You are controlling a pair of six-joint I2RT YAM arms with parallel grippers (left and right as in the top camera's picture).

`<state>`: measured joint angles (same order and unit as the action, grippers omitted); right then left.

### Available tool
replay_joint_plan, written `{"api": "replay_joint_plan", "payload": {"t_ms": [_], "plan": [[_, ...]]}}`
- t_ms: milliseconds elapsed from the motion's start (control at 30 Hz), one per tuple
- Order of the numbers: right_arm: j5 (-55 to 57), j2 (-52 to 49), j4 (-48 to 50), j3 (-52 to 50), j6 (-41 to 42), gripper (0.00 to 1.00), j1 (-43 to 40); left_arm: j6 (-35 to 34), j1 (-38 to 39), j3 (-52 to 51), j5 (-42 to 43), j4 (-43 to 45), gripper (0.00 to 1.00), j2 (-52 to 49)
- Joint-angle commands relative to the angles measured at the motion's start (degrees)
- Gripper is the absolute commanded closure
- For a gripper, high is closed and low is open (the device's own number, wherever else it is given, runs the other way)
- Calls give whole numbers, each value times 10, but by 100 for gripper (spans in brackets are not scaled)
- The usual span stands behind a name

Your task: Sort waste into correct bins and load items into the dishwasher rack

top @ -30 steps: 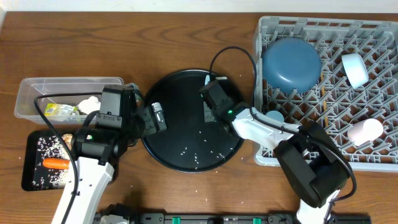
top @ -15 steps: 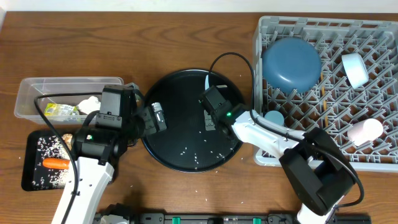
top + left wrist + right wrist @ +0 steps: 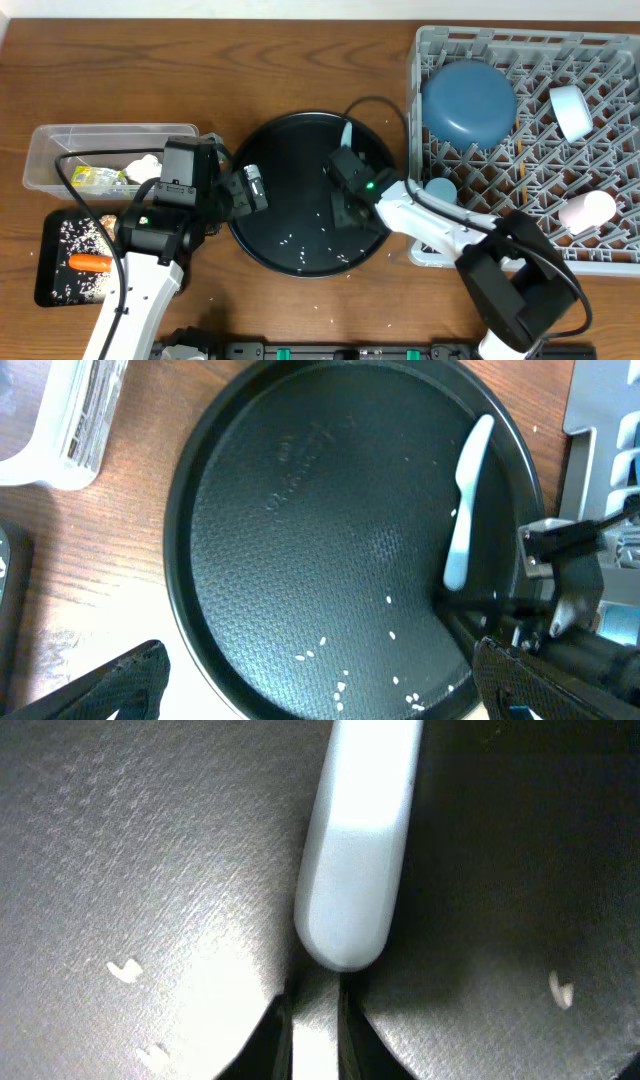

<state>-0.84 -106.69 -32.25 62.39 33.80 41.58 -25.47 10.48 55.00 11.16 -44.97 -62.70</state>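
- The spoon [image 3: 355, 840] lies flat on the right part of the round tray [image 3: 185, 560], loose, among stray rice grains; it is not yet in the rack [image 3: 600, 250]
- Its rounded end is seen just ahead of the right jaws [image 3: 315, 995], in line with the slit between them but not inside it
- These jaws are almost closed, nothing gripped, and are held low at the tray's surface, probably because so flat a thing must be taken from its end
- The left jaws [image 3: 320, 660] are spread wide and empty above the tray's other side, apparently kept clear
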Motion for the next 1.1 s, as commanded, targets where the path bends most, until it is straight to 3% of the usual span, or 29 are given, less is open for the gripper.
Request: {"api": "replay_joint_plan", "payload": {"t_ms": [0, 167, 500, 733, 1067], "plan": [[-71, -36, -51, -32, 2, 86, 19, 3, -3, 6, -7, -2, 2, -2], [-62, -36, -117, -32, -2, 99, 28, 3, -3, 6, -7, -2, 2, -2], [-81, -25, -139, -6, -50, 99, 23, 3, -3, 6, -7, -2, 2, -2], [-99, 50, -138, 55, -82, 98, 9, 3, -3, 6, -7, -2, 2, -2], [-23, 135, -127, 92, -37, 93, -47, 3, -3, 6, -7, -2, 2, -2]]}}
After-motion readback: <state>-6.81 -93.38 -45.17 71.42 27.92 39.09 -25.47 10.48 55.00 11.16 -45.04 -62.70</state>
